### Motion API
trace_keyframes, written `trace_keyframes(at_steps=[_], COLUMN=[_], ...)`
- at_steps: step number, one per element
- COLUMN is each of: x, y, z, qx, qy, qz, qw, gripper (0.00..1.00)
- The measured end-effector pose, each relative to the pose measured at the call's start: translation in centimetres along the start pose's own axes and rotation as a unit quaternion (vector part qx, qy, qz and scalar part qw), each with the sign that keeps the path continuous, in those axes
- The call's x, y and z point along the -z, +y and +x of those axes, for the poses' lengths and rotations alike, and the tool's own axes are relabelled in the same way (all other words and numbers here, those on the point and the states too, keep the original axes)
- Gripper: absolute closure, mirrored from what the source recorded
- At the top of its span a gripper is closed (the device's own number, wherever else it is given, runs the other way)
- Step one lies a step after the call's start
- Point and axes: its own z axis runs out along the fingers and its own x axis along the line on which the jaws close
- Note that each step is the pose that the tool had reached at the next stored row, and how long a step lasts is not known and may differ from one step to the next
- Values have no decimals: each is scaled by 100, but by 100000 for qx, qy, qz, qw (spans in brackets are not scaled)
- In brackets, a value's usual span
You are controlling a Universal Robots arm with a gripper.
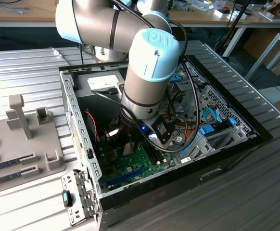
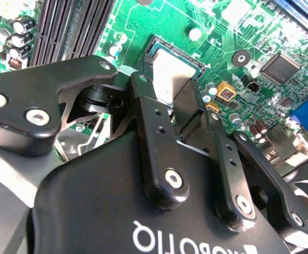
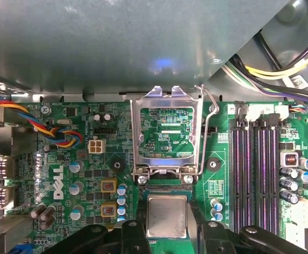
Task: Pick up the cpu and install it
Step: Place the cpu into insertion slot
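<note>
Computer case (image 1: 77, 139) lay open on the worktop (image 1: 255, 192) with the motherboard (image 3: 80, 159) inside. Its gripper (image 2: 188, 103) pinched the cpu (image 3: 166, 214) just above the socket. First wrist view also showed the raised socket frame (image 3: 165, 132) and memory slots (image 3: 254, 169).
</note>
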Motion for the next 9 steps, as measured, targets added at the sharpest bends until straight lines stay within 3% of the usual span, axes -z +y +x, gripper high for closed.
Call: trace_keyframes(at_steps=[9], x=[15], y=[1], z=[0], qx=[695], qy=[7], qz=[82], qw=[99998], gripper=[60])
